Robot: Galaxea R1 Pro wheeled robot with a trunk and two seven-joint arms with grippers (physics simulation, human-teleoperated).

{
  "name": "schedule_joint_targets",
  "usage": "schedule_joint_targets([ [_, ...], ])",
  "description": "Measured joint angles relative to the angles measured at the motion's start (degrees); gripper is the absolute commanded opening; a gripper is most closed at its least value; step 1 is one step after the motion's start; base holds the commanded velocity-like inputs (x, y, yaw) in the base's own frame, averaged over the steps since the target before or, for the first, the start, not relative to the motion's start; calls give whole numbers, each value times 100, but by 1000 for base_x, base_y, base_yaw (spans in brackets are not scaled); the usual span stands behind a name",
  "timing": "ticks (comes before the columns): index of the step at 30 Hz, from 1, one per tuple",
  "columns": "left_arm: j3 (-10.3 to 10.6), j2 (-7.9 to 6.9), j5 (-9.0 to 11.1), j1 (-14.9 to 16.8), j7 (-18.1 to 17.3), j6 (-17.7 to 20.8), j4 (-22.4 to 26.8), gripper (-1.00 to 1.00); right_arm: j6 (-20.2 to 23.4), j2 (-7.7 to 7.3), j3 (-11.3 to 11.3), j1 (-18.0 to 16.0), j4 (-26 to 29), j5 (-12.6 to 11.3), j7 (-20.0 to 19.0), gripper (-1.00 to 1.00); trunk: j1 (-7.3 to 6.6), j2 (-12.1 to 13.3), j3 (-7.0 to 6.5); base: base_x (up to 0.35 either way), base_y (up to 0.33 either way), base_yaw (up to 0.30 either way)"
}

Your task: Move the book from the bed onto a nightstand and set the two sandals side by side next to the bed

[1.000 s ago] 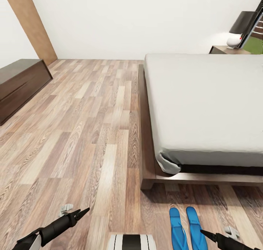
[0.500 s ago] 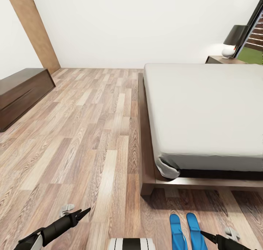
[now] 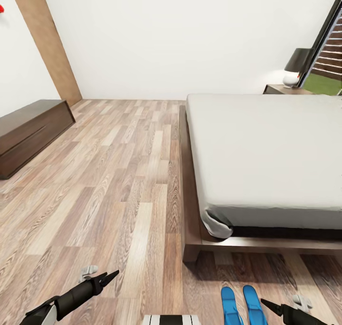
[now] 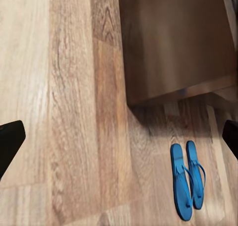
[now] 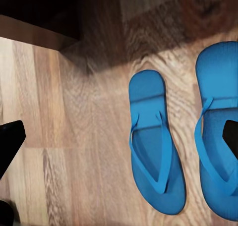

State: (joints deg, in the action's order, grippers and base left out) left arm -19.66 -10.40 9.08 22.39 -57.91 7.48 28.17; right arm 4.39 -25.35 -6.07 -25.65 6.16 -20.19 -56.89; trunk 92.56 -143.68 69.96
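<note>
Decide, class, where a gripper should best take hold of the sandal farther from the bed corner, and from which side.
Probably the raised thong strap of that sandal, approached from above: it lies flat, sole down, on the floor, close beside its twin, leaving only the strap proud to pinch.

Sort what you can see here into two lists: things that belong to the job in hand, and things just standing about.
Belongs to the job:
bed
two sandals, side by side at the bed's foot
nightstand

Just standing about:
lamp on the nightstand
low dark cabinet
wooden door
</note>
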Motion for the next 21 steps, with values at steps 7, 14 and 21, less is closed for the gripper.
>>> schedule_joint_targets([
  [7, 5, 96, -10, 0, 290, -27, -108, 100, -14, 45, 13, 0, -12, 10, 17, 100, -18, 9, -155, 0, 0, 0],
  [14, 52, 364, -113, -1, 1035, -488, -351, 100, -21, 573, 43, 1, -120, 35, 859, 100, -36, 19, -310, 0, 0, 0],
  [21, 115, 617, -435, -2, 1734, -909, -654, 100, -166, 1085, 52, 0, -146, 201, 2006, 100, -54, 28, -465, 0, 0, 0],
])
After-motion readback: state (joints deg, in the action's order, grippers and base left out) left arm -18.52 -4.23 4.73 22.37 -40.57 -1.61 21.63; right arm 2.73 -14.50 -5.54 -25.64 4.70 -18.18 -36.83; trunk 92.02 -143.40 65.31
